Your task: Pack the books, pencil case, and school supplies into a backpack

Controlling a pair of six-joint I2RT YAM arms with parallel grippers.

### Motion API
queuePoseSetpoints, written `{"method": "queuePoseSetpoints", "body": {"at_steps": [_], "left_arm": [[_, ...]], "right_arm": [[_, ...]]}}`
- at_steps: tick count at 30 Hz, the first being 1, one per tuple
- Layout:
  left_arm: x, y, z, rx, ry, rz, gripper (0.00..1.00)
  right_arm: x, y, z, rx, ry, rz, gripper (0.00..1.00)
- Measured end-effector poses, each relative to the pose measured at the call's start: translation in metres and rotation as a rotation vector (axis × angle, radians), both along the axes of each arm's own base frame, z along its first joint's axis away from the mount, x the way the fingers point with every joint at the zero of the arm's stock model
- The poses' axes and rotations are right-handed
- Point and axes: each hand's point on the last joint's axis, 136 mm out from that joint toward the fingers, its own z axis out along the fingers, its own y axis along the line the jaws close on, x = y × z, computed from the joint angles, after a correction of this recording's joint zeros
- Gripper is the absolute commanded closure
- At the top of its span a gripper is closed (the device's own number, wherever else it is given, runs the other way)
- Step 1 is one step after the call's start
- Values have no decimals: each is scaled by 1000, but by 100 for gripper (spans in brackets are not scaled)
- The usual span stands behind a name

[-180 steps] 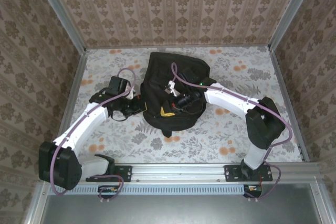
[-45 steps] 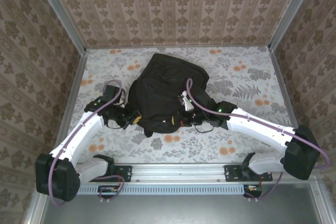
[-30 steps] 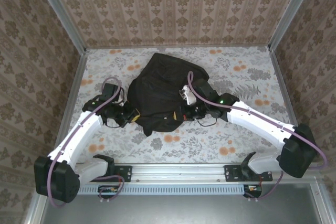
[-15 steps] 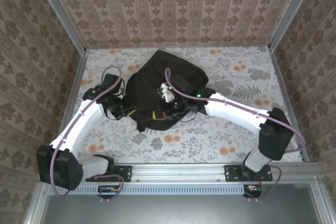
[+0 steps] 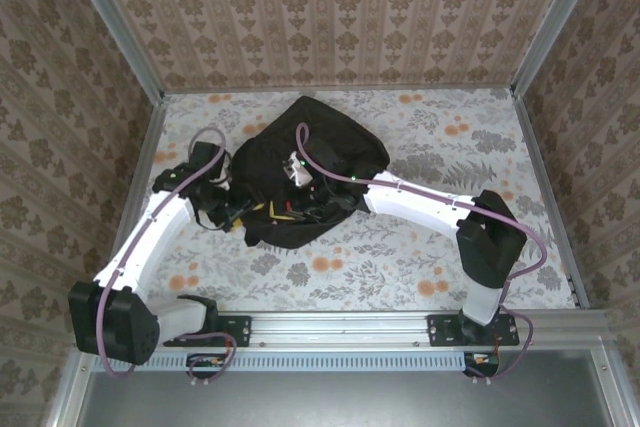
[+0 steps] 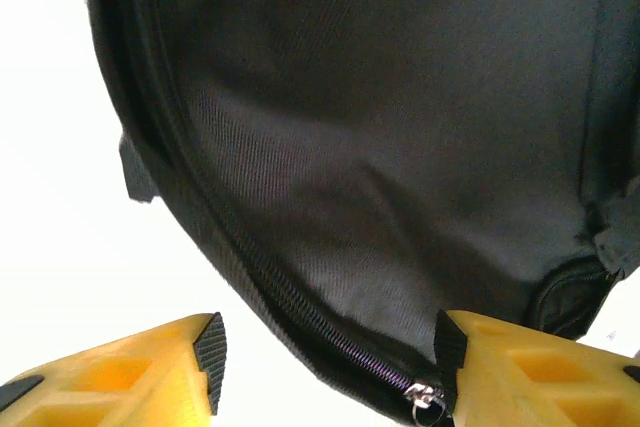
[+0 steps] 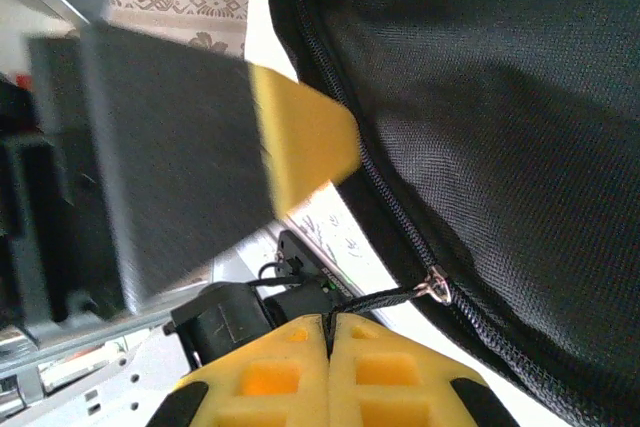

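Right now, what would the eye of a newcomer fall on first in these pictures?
The big black backpack, lying in the middle of the flowered table. At its near edge, the right hand is shut on the zip cord, and the left hand stands open at the zip line.

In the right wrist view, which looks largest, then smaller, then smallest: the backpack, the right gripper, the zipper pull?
1. backpack
2. right gripper, though closeness enlarges it
3. zipper pull, clearly smallest

The backpack [image 6: 400, 147] overruns the left wrist view's top and right edges.
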Motion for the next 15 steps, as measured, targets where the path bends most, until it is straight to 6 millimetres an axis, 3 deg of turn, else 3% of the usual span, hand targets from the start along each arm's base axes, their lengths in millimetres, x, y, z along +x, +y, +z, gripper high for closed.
{"method": "queuePoseSetpoints", "body": {"at_steps": [4, 9, 15], "left_arm": [[-14, -10, -9, -32, 70, 20, 40], [-11, -12, -8, -51, 92, 85, 49], [-11, -13, -16, -58, 123, 130, 56]], "right_arm": [[-2, -2, -11, -3, 8, -4, 100], [-5, -5, -20, -7, 19, -10, 100], [-5, -7, -16, -6, 4, -20, 100]]}}
